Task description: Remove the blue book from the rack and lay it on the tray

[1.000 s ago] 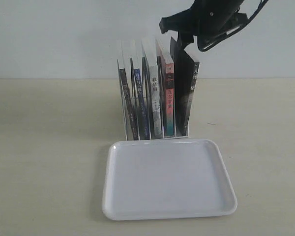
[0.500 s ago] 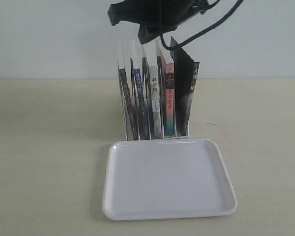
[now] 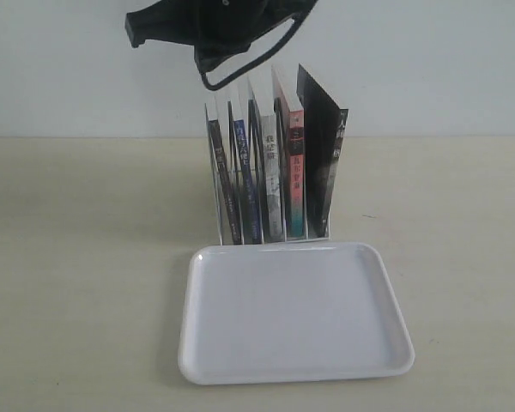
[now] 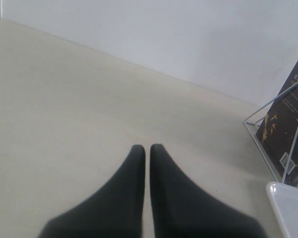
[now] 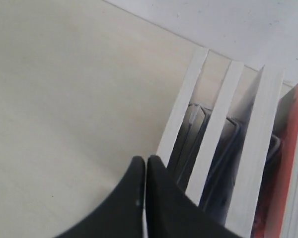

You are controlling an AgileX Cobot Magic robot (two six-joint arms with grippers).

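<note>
The blue book (image 3: 245, 184) stands upright in the rack (image 3: 219, 215), second slot from the left, blue spine facing the tray (image 3: 292, 313). My right gripper (image 3: 208, 67) hangs shut and empty just above the rack's left end. In the right wrist view its fingertips (image 5: 145, 159) meet beside the top edge of the leftmost book, and the blue book's cover (image 5: 223, 183) shows two page edges over. My left gripper (image 4: 147, 148) is shut over bare table, with the rack's wire (image 4: 268, 148) off to one side. It does not show in the exterior view.
Other books share the rack: a dark one on the left (image 3: 223, 189), a white-spined one (image 3: 272, 180), a red-spined one (image 3: 295, 172) and a tall black one (image 3: 326, 163). The tray lies flat right in front of the rack. A wall stands behind.
My right arm has swept left above the rack, from over the black book at the right end to over the leftmost books. Books, rack and tray have not moved.
</note>
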